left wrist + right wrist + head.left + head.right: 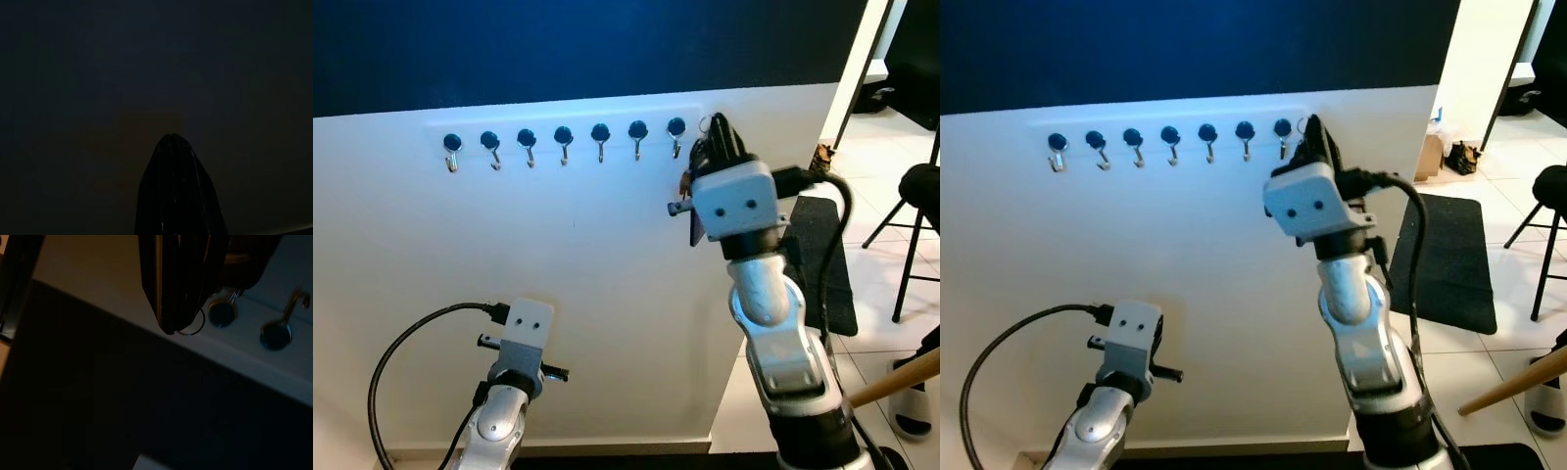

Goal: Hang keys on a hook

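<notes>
Though no labels legible: key ring (191, 328) beside hook (222, 311).

Right gripper (717, 132) raised beside rightmost hook (676, 130); wrist housing hides fingers' lower part and most of keys, only key ring (191, 325) peeking past fingertips. Left wrist view near black: two dark fingers (178, 191) discernible, closed together. Stool (913, 211) right of hook rail cut by frame edge.

a thin metal key ring (191, 328) pokes out from the right gripper's (168, 325) closed black fingertips, just beside the rightmost hook (676, 129). that hook is blue-capped, on the white wall, and bare.
</notes>
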You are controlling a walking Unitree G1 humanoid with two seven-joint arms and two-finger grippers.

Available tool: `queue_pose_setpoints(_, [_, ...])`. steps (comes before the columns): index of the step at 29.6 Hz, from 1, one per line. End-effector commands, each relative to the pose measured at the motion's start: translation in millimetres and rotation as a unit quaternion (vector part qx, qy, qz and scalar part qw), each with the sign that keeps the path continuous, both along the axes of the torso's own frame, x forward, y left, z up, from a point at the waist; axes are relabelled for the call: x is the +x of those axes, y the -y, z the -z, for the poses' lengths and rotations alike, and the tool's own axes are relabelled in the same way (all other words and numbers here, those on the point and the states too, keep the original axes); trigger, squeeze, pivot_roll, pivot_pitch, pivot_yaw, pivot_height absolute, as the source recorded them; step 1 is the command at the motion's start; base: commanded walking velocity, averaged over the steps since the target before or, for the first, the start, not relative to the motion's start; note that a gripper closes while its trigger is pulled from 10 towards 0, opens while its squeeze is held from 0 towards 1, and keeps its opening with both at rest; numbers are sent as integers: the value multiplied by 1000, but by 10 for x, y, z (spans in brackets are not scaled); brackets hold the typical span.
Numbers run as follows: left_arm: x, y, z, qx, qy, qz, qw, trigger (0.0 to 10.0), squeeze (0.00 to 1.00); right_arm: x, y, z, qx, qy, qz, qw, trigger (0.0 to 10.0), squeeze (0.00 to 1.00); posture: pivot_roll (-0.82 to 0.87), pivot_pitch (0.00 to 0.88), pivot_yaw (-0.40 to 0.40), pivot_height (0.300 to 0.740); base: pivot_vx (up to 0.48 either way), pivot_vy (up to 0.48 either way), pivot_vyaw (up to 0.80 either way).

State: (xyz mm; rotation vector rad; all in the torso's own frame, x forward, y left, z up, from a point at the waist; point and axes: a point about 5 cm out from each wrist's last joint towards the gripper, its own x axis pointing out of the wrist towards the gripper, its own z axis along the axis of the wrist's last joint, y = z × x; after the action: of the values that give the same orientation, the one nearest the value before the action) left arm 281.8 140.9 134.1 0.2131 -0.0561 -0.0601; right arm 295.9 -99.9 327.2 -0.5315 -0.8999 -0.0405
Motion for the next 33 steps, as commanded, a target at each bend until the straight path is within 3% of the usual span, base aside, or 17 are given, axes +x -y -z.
queue_pose_setpoints(1, [-22,11,65,-2,-11,-2,1000,10000,0,21,-62,5,-3,-7,-16,1000,10000,0,21,134,96,740,0,0,0])
queue_pose_setpoints(4, [-30,14,64,-2,-11,-3,1000,10000,0,105,-136,52,9,-45,-48,998,10000,0,28,136,91,740,0,0,0])
queue_pose_setpoints(15, [-48,-15,71,-2,-11,-10,1000,10000,0,152,-183,187,15,-90,-60,994,10000,0,33,140,88,740,0,0,0])
queue_pose_setpoints(25, [-31,6,68,-2,-12,-5,1000,10000,0,98,-44,404,26,-113,-28,993,10000,0,21,143,100,740,0,0,0])
queue_pose_setpoints(33, [-19,25,64,-3,-11,0,1000,10000,0,98,1,398,28,-111,-18,993,10000,0,17,143,105,740,0,0,0])
